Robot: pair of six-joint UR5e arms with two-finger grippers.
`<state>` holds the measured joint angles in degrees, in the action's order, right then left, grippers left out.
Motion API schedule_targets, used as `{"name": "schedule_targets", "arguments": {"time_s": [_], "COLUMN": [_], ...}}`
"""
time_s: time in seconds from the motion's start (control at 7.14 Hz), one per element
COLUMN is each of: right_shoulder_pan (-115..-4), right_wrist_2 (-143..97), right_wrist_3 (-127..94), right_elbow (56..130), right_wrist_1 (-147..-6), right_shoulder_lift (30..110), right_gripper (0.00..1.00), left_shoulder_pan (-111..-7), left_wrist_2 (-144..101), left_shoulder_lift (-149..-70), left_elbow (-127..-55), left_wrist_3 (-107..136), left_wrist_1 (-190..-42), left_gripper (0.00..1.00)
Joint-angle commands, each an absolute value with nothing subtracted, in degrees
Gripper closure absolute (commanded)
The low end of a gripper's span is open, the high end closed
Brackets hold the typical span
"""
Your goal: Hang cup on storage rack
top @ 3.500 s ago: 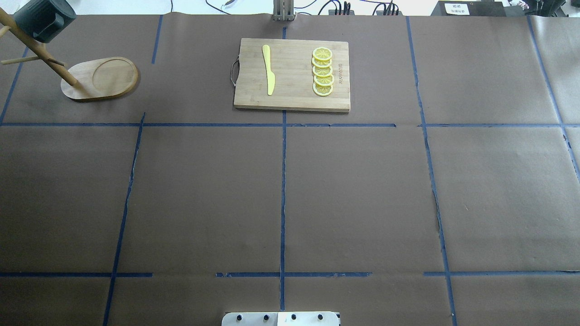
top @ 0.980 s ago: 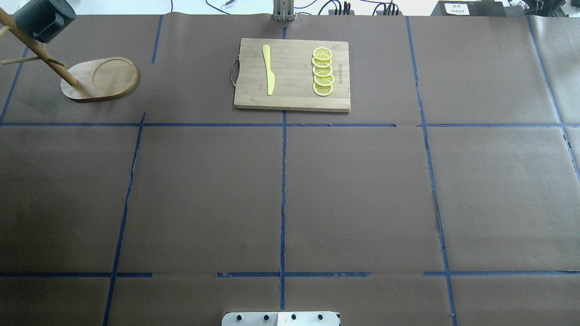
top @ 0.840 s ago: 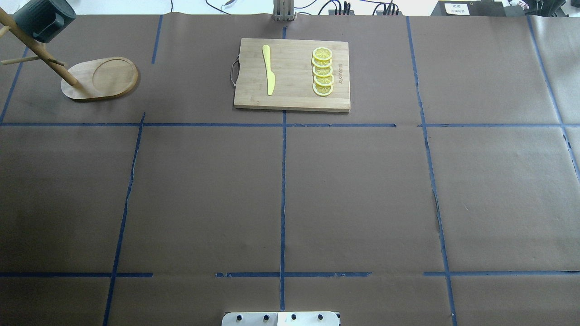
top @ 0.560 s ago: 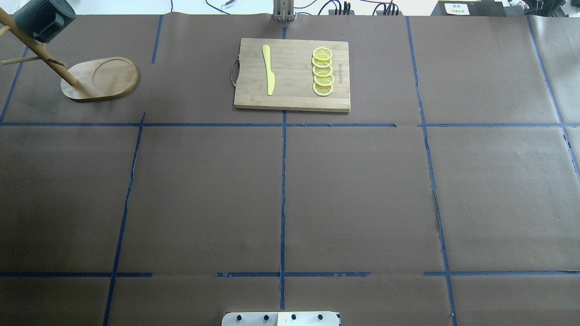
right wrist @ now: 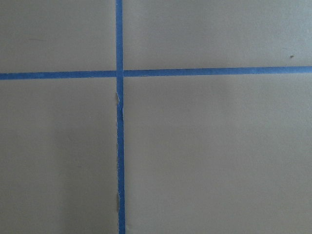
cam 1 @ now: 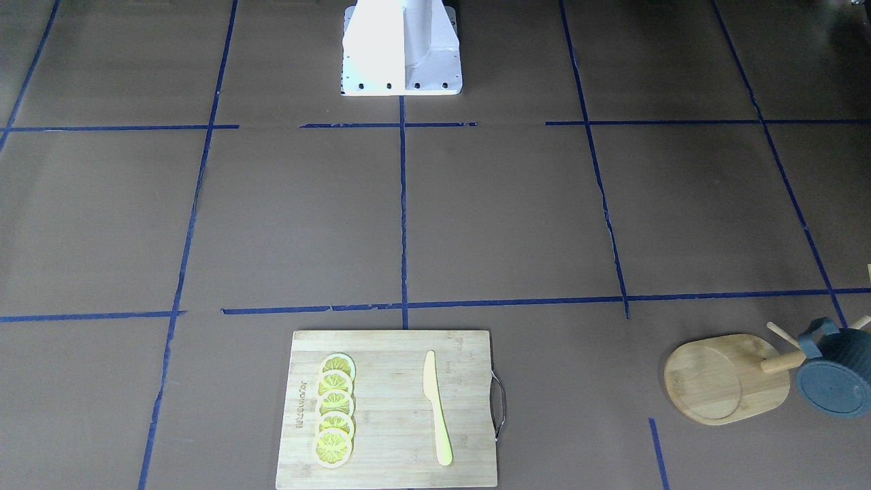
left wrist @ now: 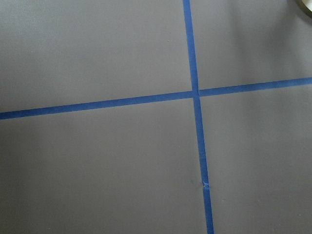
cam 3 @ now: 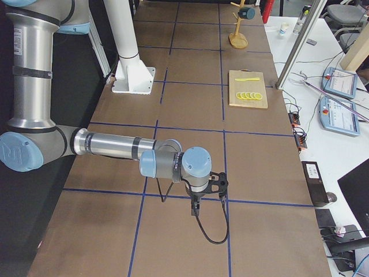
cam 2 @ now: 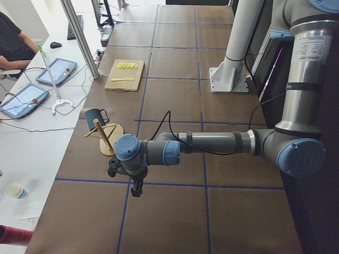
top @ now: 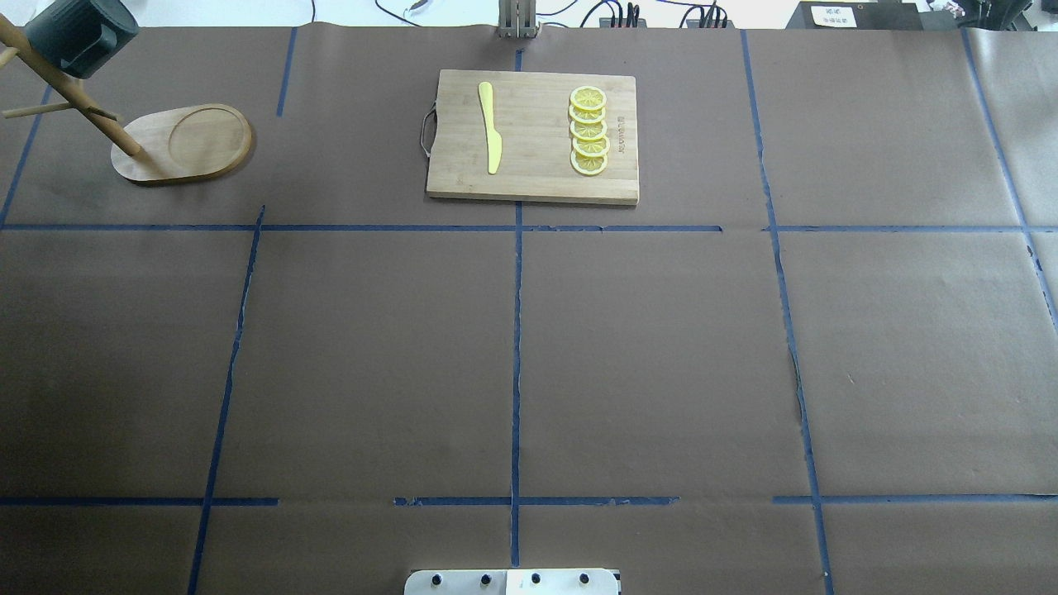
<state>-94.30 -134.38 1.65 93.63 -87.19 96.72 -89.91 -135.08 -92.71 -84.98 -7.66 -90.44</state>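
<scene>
Both the left gripper (cam 2: 136,189) and right gripper (cam 3: 195,210) are hovering apart from the cup (top: 78,33) hanging on the storage rack (top: 207,142); both are fully open. Best left undisturbed.

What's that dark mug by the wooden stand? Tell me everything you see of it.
The cup is dark blue-grey, with a ribbed wall, a flat round bottom and a squarish handle. It hangs tipped on its side from a thin peg of the light wooden storage rack, clear of the table, at the far corner on the robot's left. Only the rack touches it.
</scene>
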Motion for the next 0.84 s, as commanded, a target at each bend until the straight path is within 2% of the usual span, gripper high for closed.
{"name": "schedule_targets", "arguments": {"time_s": [0.0,0.7], "right_shoulder_pan": [-94.31,-94.31], "right_wrist_2": [-136.13,-136.85], "right_wrist_3": [1.49,1.49], "right_elbow": [93.6,93.6], "right_wrist_1": [-87.1,-87.1], "right_shoulder_lift": [96.5,96.42], "right_gripper": [0.0,0.0], "left_shoulder_pan": [-89.91,-90.0], "left_wrist_2": [-135.18,-134.65], "left_shoulder_lift": [-92.46,-92.37], "left_elbow": [-84.29,-89.83], "left_wrist_3": [-7.65,-7.73], "left_wrist_1": [-90.35,-84.64], "left_gripper": [0.0,0.0]}}
